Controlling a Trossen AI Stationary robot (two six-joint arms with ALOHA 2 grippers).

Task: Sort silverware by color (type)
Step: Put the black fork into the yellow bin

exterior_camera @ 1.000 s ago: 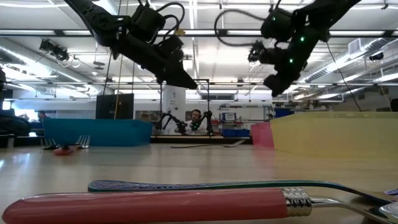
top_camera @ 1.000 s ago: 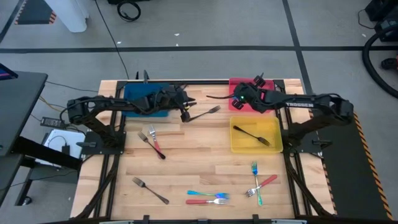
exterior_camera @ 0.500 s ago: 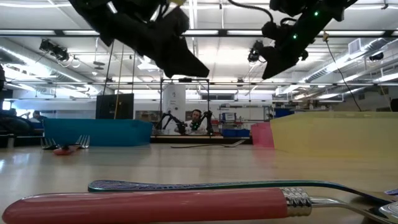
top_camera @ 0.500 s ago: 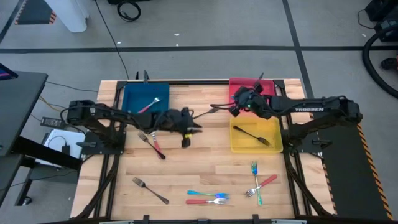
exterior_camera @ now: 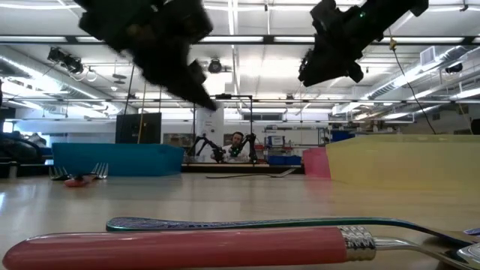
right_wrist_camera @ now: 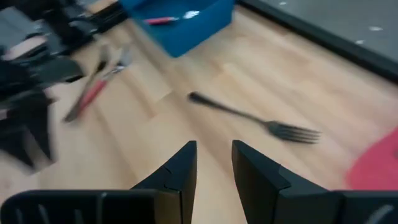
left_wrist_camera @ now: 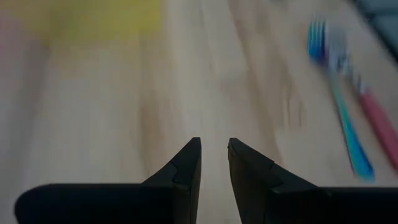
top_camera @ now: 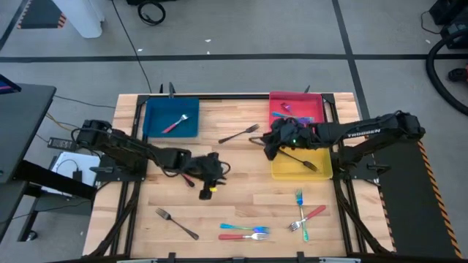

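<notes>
In the high view my left gripper hovers open over mid-table, right of a crossed red-handled and dark grey fork pair. My right gripper is open too, above the wood between a dark grey fork and the yellow tray. The right wrist view has that fork lying flat just ahead of the fingers. A red-handled fork lies in the blue tray, and a dark fork in the yellow tray. In the left wrist view a teal fork and a red one appear blurred.
A red tray sits at the far edge with two utensils inside. Near the front edge lie a dark fork, a teal and red pair, and a teal and red group. Bare wood lies in the middle of the table.
My left gripper has swept from beside the blue tray toward the table's near edge and now hangs over mid-table, uncovering the blue tray with a red-handled fork in it. My right gripper has moved from over the red tray toward the left and near side, close to the dark fork.
</notes>
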